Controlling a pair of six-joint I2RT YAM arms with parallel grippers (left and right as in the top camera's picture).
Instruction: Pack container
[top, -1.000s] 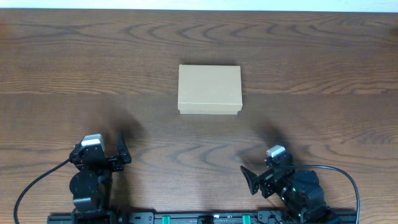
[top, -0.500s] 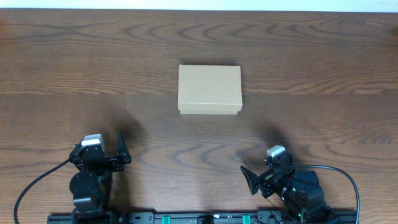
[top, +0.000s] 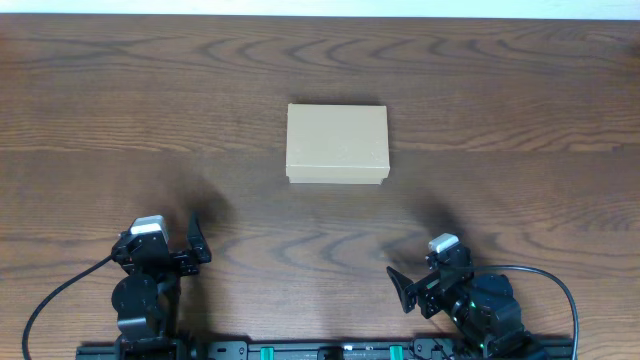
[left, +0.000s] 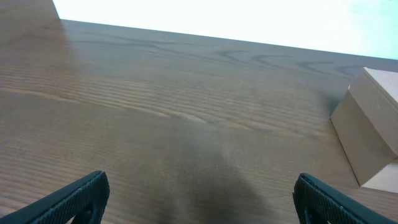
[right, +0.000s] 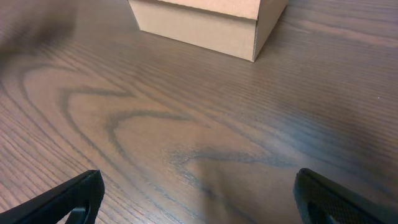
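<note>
The container, a plain tan cardboard box with its lid closed, sits on the wooden table a little behind the middle. It also shows at the right edge of the left wrist view and at the top of the right wrist view. My left gripper is open and empty near the front left, far from the box; its fingertips frame bare wood in the left wrist view. My right gripper is open and empty near the front right, also with only wood between its fingers. No tape rolls are in view.
The dark wooden table fills the overhead view. The arm bases and a black rail run along the front edge, with cables at both sides. The far table edge meets a white background.
</note>
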